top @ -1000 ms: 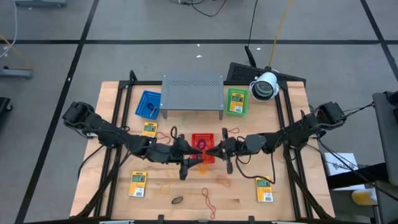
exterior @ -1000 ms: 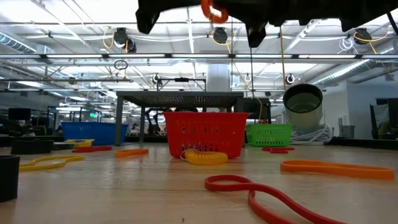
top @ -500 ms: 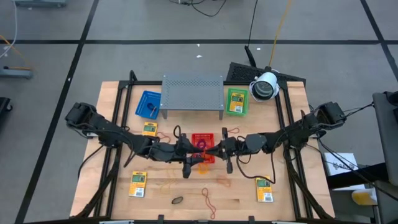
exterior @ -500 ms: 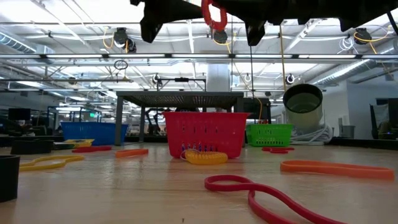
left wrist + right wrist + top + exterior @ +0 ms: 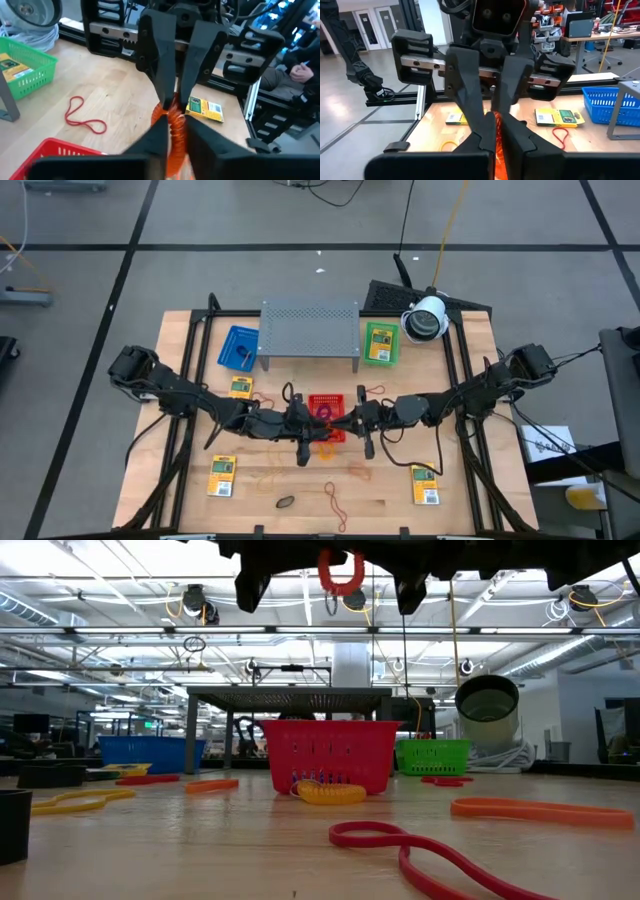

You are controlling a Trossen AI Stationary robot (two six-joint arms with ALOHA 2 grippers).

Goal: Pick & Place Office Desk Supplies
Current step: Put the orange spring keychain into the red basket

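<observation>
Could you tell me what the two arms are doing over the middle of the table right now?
Both grippers meet above the red basket, fingertip to fingertip on one orange spiral coil wristband. The right gripper is shut on it, and the left gripper has closed on the same band, so it looks like a handover in mid-air. Other bands and yellow-and-green packets lie on the wooden table.

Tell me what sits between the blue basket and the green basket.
The grey rack stands between the blue basket and the green basket, clearest in the high view.
</observation>
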